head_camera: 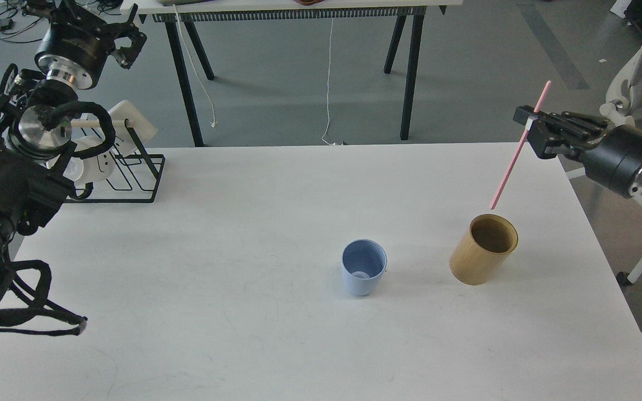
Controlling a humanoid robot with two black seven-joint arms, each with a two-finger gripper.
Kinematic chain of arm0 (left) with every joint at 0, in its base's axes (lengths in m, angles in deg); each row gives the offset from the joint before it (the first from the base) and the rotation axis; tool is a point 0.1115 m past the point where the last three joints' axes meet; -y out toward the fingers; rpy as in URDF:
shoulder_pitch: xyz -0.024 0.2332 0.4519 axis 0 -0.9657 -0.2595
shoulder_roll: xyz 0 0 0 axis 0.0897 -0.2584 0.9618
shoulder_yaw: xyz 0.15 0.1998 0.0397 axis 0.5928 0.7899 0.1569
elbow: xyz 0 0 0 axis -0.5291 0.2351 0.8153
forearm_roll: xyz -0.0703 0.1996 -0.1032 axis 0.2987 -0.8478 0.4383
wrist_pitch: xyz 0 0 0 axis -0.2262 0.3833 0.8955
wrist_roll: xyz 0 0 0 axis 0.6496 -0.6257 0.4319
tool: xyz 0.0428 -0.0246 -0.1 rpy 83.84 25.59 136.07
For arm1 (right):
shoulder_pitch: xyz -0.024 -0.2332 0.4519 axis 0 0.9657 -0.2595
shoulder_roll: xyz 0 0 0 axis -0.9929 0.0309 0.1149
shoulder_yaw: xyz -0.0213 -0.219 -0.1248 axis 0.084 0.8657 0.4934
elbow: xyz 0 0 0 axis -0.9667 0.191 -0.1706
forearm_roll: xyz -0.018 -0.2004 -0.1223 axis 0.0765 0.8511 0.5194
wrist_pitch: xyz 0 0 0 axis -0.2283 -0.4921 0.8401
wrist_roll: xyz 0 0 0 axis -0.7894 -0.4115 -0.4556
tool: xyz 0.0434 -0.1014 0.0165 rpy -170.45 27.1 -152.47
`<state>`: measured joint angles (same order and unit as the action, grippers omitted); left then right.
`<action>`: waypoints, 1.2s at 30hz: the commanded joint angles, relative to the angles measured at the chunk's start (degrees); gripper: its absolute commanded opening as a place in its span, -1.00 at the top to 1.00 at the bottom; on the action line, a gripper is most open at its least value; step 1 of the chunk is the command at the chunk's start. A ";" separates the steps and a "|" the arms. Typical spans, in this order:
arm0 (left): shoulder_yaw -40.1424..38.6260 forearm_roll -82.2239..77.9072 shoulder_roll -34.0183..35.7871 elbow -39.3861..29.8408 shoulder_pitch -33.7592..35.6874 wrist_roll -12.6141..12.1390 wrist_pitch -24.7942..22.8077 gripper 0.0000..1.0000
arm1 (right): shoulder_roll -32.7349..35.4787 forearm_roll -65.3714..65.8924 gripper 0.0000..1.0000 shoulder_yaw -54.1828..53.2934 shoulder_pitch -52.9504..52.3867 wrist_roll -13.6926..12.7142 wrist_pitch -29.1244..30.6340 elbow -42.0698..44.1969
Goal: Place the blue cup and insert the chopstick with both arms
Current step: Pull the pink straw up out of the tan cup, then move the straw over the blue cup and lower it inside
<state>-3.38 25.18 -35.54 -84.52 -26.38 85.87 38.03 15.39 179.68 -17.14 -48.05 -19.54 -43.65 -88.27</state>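
head view looks down over our white table (243, 312), whose near part lies bare apart from faint smudges. a little farther in, right of centre, the blue cup (363, 268) stands upright on the tabletop with its open mouth toward us and nothing inside it. just to its right, apart from it and a touch farther back, stands the tan cylindrical holder (484, 249), also upright and open at the top. above and beyond that holder the pink chopstick (519, 146) hangs tilted in the air, its lower tip just above the holder's far rim and not inside it, its upper end leaning up and to the right. our right gripper (531, 132) reaches in from the right edge and pinches the chopstick partway along its length, fingers pressed against the stick. at the far left corner of the table sits a black wire rack (131, 175) holding white pieces and a pale wooden rod (90, 123), partly hidden behind our left arm. our left gripper (126, 42) is raised high at the upper left, well apart from the cup, and holds nothing; we see it dark and at an angle, so we cannot tell whether its fingers are spread or together. beyond the table stand the legs of another table (298, 5) on a grey floor.
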 commanded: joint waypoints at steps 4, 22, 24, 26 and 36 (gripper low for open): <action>0.04 -0.03 0.00 0.00 0.07 -0.08 0.00 -0.99 | -12.82 -3.01 0.99 -0.53 -1.50 -0.01 -0.03 0.21; 0.13 0.06 -0.09 -0.53 0.07 0.00 0.00 -0.99 | -23.38 -2.04 0.99 11.07 -0.10 -1.42 0.24 5.04; 0.13 0.05 -0.09 -0.53 0.42 -0.08 0.00 -0.99 | -24.25 -2.04 0.99 11.07 0.43 -1.42 0.15 6.27; 0.22 0.06 -0.17 -0.53 0.59 -0.08 0.00 -0.99 | -25.74 -1.87 0.99 11.34 0.87 -1.42 0.15 7.50; 0.13 0.06 0.00 -0.62 0.24 0.00 0.00 -0.99 | -30.93 -1.34 0.91 12.30 3.15 -0.89 -1.35 10.58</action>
<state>-3.18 25.23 -35.62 -85.14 -25.76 85.82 38.03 -14.52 178.33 -4.93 -45.98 -20.44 -44.86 -77.77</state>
